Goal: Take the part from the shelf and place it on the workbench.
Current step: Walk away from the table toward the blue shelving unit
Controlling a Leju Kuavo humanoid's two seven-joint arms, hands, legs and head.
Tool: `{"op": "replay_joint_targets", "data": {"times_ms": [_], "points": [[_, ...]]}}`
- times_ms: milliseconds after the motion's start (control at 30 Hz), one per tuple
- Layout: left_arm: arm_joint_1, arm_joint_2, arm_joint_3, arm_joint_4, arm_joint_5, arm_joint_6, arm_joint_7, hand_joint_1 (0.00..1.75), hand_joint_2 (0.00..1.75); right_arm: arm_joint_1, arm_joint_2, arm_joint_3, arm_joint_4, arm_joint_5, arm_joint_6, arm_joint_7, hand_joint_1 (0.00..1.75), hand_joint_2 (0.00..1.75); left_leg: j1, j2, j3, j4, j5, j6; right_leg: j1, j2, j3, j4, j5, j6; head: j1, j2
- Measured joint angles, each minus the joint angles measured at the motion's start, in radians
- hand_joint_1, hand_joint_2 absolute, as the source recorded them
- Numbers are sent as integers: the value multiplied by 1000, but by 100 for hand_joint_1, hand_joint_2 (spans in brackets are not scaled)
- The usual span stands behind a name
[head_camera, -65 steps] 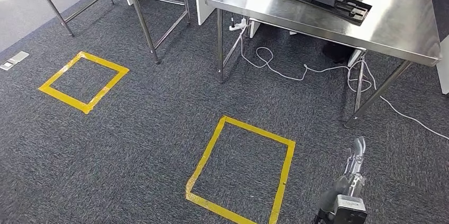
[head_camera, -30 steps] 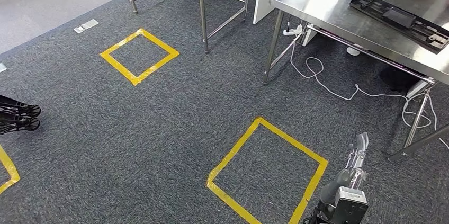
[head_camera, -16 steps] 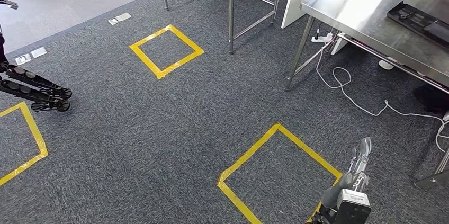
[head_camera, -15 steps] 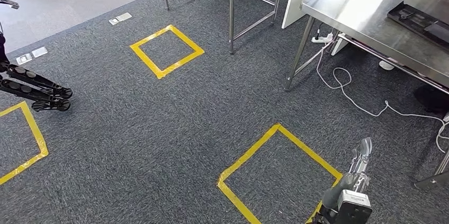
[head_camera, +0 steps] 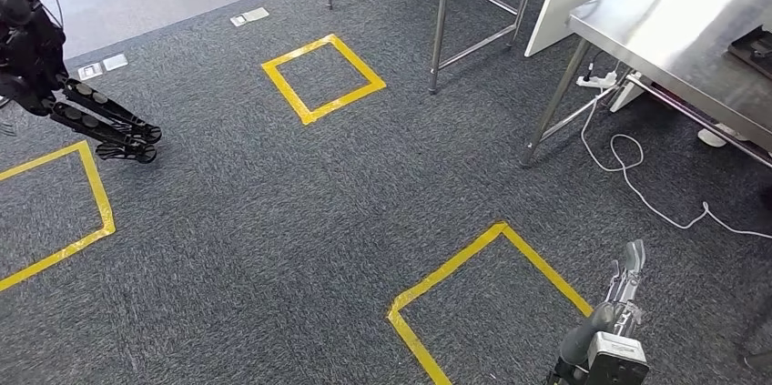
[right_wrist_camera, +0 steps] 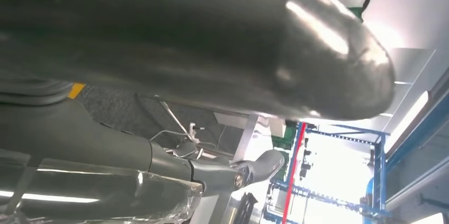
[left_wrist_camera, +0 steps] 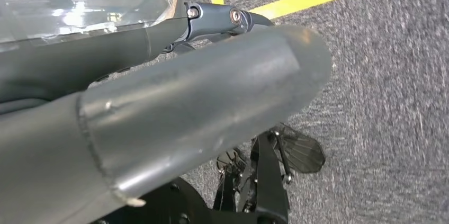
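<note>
1. The carpet floor [head_camera: 273, 221] is dark grey-blue with a fine speckled fleck.
2. Yellow tape squares [head_camera: 323, 77] mark it: one upper centre, one lower right, part of one at the left edge.
3. The surface [head_camera: 678, 39] at the upper right is bright brushed steel on silver legs.
4. A white cable [head_camera: 637, 180] trails beneath it.
5. The right hand [head_camera: 619, 298], lower right, is silver and grey.
6. The left hand [left_wrist_camera: 201, 107] shows a dull grey thumb.
7. A black jointed machine [head_camera: 55, 75] stands upper left.

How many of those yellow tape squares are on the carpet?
3. One whole square lies near the table legs, one beside the right hand runs off the bottom edge, one is cut off at left.
</note>
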Motion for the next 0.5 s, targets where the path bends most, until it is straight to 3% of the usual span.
{"op": "replay_joint_targets", "data": {"times_ms": [67, 133, 200, 233, 300, 333, 367, 433, 500], "points": [[0, 0, -5, 0, -5, -2, 1, 0, 0, 4, -1, -6, -5, 1, 1, -6, 0, 0, 4, -16, 3, -11, 9, 15, -3, 32, -20, 47, -30, 3, 2, 0], [-1, 0, -9, 0, -9, -5, 2, 0, 0, 12, -2, -17, -7, 0, 2, -11, 0, 0, 5, -33, 1, -13, 13, 22, -9, 71, -79, 167, -86, -5, 5, 0], [-1, 0, -11, 0, -10, -8, 1, 0, 0, 21, -2, -28, -7, -2, 2, -13, 0, 0, 4, -54, -2, -13, 15, 24, -14, 82, -135, 277, -120, -2, 7, 0], [0, 0, -12, 0, -9, -10, 0, 0, 0, 23, -2, -31, -7, -3, 3, -15, 0, 0, 4, -65, -2, -12, 15, 24, -17, 83, -140, 284, -115, 7, 7, 0], [1, 0, -13, 0, -5, -13, -5, 0, 0, 25, -2, -35, -7, -4, 3, -18, 0, 0, 6, -87, -1, -9, 15, 21, -26, 90, -95, 185, -62, 30, 7, 0], [0, 0, -13, 0, 0, -16, -11, 0, 0, 25, -3, -36, -7, -4, 3, -20, 0, 0, 5, -97, -2, -5, 14, 16, -30, 102, -64, 116, -35, 38, 7, 0], [0, 0, -12, 0, 6, -19, -17, 0, 0, 25, -3, -37, -7, -4, 3, -23, 0, 0, 4, -107, -3, 0, 12, 11, -32, 110, -41, 62, -15, 40, 7, 0], [1, 1, -12, 0, 15, -23, -27, 0, 0, 25, -3, -39, -6, -5, 3, -26, 0, 0, 2, -119, -8, 6, 11, -1, -29, 119, -24, 22, -2, 29, 7, 0], [3, 1, -12, 0, 16, -22, -29, 0, 0, 24, -3, -40, -6, -5, 3, -27, 0, 0, 6, -126, -13, 7, 13, -10, -26, 107, -21, 22, 3, 13, 6, 0]]}}
